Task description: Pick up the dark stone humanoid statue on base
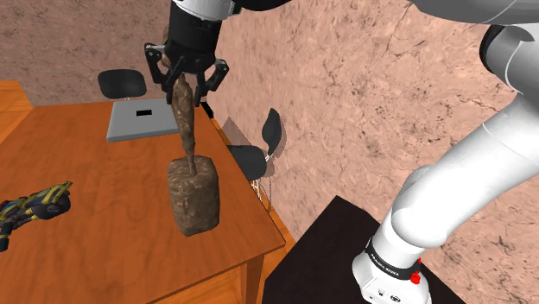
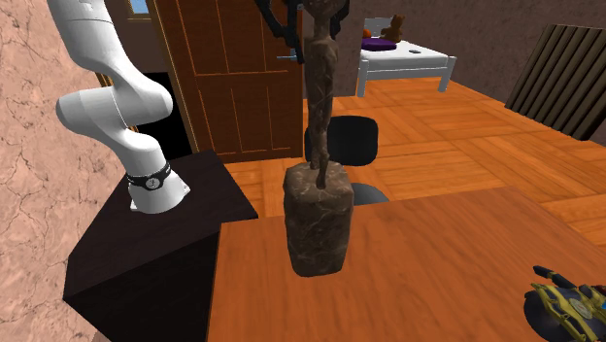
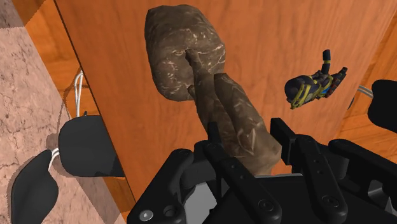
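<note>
Holding the dark statue by its thin upper figure, the hand was closed on it. The blocky, rounded base stood on the wood-grained worktop, near the edge. A slow, straight lift seemed best to me: the rough mottled stone looked bottom-heavy.
</note>
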Tool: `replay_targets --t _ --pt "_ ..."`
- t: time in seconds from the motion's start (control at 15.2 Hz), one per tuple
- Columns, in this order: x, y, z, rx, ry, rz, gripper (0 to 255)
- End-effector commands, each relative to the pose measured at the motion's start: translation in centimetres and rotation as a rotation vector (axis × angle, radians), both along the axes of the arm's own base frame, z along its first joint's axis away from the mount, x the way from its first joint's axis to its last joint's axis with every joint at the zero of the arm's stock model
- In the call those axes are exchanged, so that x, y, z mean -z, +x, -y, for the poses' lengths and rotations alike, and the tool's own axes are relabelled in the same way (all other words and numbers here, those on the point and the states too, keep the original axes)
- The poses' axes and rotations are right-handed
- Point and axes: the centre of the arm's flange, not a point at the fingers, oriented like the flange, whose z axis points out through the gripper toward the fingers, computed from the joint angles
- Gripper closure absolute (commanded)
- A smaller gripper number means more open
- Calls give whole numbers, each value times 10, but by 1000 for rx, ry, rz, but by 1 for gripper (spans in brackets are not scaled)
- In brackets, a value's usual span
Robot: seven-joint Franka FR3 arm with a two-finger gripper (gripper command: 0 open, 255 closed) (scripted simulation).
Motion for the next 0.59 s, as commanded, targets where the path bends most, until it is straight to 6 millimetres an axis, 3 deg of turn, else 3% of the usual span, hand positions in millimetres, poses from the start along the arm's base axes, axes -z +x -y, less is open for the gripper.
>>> replay_targets --t 0.0,0.33,0.53 --pt "1 0 0 0 0 -2 255" --pt "0 0 -1 0 0 -2 255" --pt "-15 0 -1 0 0 -2 255"
